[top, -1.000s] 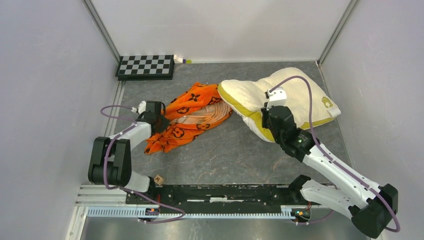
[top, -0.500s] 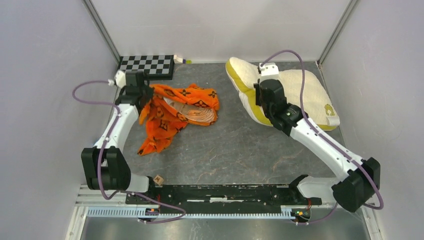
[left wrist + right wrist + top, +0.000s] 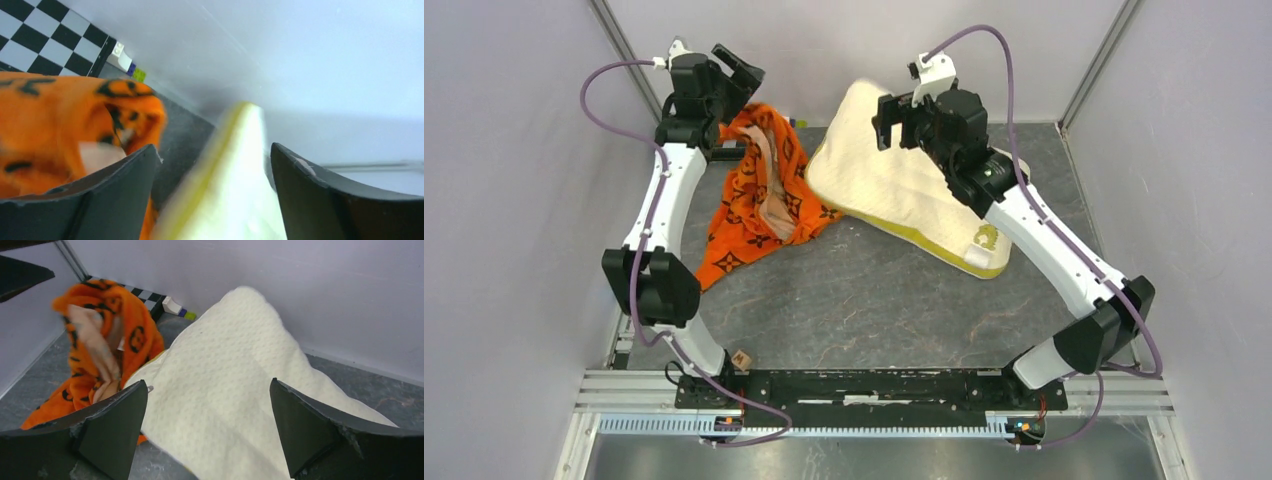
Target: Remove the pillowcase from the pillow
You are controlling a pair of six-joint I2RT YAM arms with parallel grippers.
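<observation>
The orange pillowcase (image 3: pixel 759 190) with black motifs is a crumpled heap standing up from the floor at the back left, its pale inside showing. It is off the cream-white pillow (image 3: pixel 894 185), which leans beside it with one corner raised against the back wall. My left gripper (image 3: pixel 736 72) is close to the pillowcase's top, open, with nothing between its fingers. In the left wrist view the gripper (image 3: pixel 214 147) has the pillowcase (image 3: pixel 60 115) to its left and the blurred pillow (image 3: pixel 235 175) beyond. My right gripper (image 3: pixel 892 115) hangs open over the pillow (image 3: pixel 235 365); the pillowcase (image 3: pixel 95 345) lies to the left.
A checkerboard (image 3: pixel 45 45) lies in the back left corner with a small white, purple and green block (image 3: pixel 796 122) beside it. A small wooden cube (image 3: pixel 742 358) sits near the black rail (image 3: pixel 854 385) at the near edge. Grey walls close in on three sides.
Both arms rose and swung toward the back wall. Both grippers went from shut to open, letting go of pillowcase and pillow. The pillow shifted left and tipped up.
</observation>
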